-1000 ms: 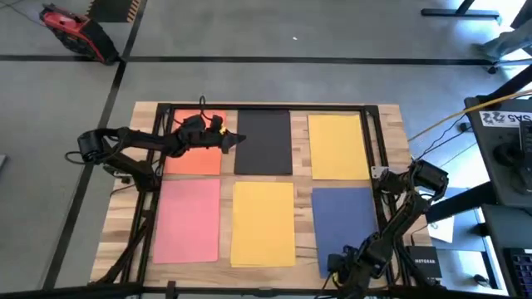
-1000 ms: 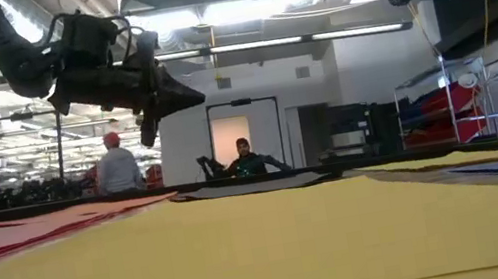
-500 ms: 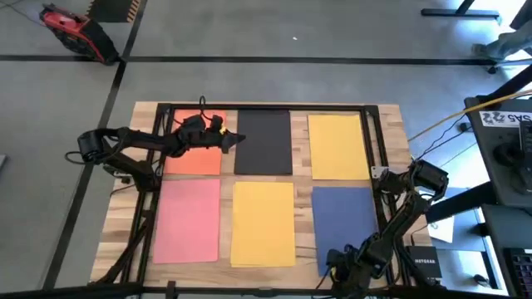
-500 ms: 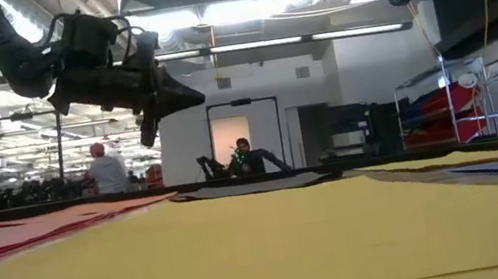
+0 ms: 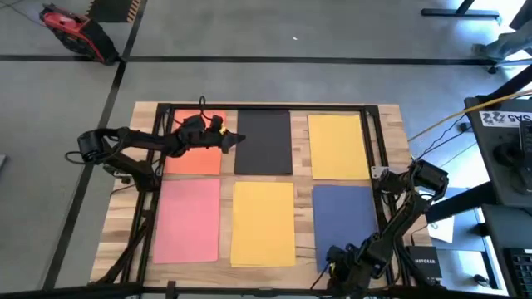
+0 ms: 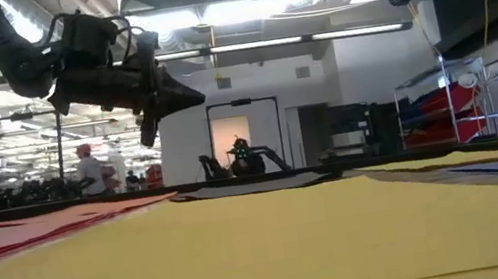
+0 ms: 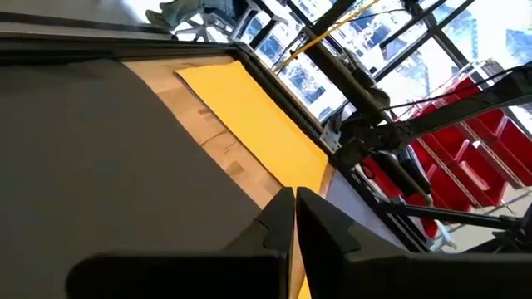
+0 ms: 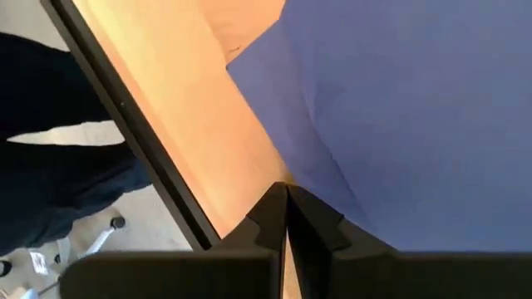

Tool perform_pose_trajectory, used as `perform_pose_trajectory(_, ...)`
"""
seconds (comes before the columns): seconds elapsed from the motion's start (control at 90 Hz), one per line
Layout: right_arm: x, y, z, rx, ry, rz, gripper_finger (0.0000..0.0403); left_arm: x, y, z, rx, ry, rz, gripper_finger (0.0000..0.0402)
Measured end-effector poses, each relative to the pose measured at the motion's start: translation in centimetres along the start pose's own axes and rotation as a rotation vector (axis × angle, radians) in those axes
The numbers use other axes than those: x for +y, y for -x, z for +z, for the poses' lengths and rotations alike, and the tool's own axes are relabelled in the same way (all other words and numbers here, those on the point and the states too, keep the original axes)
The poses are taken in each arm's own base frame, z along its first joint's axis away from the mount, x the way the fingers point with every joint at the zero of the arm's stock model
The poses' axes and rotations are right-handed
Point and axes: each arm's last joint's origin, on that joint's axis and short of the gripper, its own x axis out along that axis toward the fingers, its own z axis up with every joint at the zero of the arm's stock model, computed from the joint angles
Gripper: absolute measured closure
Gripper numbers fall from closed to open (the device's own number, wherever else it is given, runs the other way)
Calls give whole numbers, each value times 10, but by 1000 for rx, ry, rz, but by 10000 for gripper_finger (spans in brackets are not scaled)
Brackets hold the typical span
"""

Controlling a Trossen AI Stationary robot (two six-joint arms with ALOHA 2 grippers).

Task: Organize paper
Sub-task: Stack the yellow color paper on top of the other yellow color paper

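The wooden table (image 5: 387, 137) is light brown with visible grain and has a black frame along its edges. On it lie six plain sheets with no pattern: an orange sheet (image 5: 194, 158), a black sheet (image 5: 264, 143) and a yellow sheet (image 5: 337, 146) in the far row, a pink sheet (image 5: 187, 220), a second yellow sheet (image 5: 263, 223) and a blue sheet (image 5: 347, 219) in the near row. Both arms are dark, almost black. The floor (image 5: 291, 37) is grey with black lines, and a red and black device (image 5: 73, 31) lies on it
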Motion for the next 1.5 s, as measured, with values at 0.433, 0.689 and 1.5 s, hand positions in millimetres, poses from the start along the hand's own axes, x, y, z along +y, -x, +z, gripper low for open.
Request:
perform_pose_trajectory(0.433,26,11,-9,-22,48,155,403,0,0,0,2,-5,2,402)
perform_pose_trajectory(0.689,45,26,1,-94,71,151,403,-3,-1,-2,11,2,-9,402)
perform_pose_trajectory(1.5,-14,77,242,-350,412,-56,403,-26,-2,-3,68,20,-291,402)
